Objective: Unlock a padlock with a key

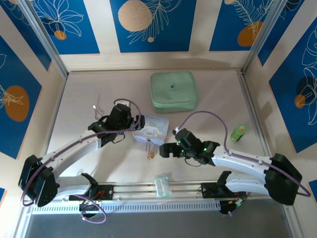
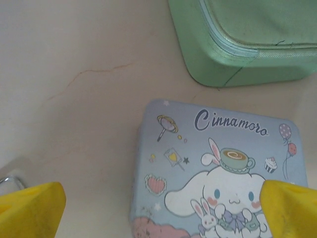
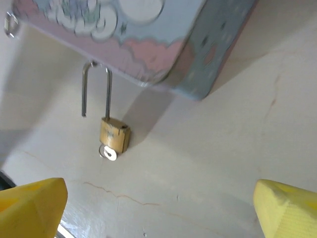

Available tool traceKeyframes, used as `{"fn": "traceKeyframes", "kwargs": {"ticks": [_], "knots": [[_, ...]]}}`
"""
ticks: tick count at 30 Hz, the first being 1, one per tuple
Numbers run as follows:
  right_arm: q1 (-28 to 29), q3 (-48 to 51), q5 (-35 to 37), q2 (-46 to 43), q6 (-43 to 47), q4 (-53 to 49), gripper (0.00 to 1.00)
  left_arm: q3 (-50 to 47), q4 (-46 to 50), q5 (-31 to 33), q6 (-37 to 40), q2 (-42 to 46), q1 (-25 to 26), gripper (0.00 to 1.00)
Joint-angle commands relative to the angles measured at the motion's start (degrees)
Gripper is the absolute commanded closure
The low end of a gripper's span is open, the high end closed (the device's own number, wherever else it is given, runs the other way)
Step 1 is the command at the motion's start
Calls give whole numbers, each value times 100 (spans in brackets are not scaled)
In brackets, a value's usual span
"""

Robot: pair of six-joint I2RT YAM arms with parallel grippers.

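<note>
The padlock (image 3: 115, 135), a small brass body with a thin silver shackle (image 3: 95, 89), lies on the table in front of the pale-blue cartoon tin (image 2: 213, 168). Its shackle hooks into the tin's clasp, and one shackle leg stands free of the body. The key's round silver head (image 3: 108, 152) sticks out of the body's underside. In the top view the padlock (image 1: 149, 151) lies just left of my right gripper (image 1: 164, 150). The right gripper (image 3: 158, 213) is open, nothing between its yellow fingers (image 3: 34, 206). My left gripper (image 2: 158, 218) is open over the tin's left edge.
A mint-green zip case (image 1: 173, 90) lies behind the tin. A small green bottle (image 1: 238, 133) stands at the right. A clear plastic packet (image 1: 162, 186) rests on the rail between the arm bases. Patterned walls close in the table on three sides.
</note>
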State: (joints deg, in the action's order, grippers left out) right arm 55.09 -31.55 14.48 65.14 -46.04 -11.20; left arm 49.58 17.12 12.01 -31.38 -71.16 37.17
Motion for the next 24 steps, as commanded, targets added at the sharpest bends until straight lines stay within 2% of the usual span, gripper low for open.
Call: {"fn": "traceKeyframes", "kwargs": {"ticks": [1,4,11,24], "knots": [[476,-396,726,510,-436,28,7,-37,-716,-850,549,-423,-207,2],[727,-756,731,1151,-473,99,11,-7,-1015,-1095,587,-758,-403,4],[911,-1023,514,1936,-654,558,13,114,-899,-1079,569,-924,-500,4],[869,-1489,443,2741,-652,639,37,36,-946,-893,426,-1277,-576,20]]}}
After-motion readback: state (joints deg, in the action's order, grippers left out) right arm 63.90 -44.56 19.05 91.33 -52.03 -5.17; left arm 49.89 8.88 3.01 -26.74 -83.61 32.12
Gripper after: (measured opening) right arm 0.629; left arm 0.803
